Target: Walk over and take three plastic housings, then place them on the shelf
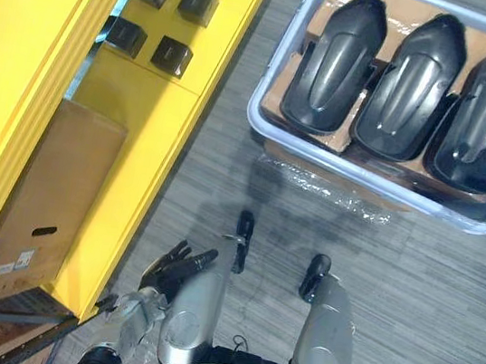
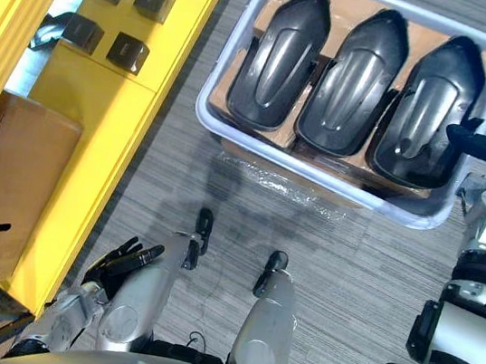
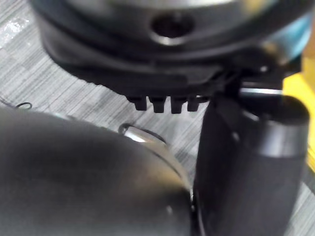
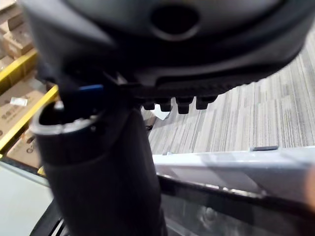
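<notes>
Right eye view | found three plastic housings side by side in pale tray, long axes pointing away | found right hand empty, thumb straight, over right rim beside rightmost housing | noted left hand spread, low, well apart | judged right nearer.

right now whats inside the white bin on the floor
Three dark plastic housings lie side by side: left housing, middle housing, right housing, on brown cardboard lining the white bin. Whatever lies under the housings and the cardboard is covered.
</notes>
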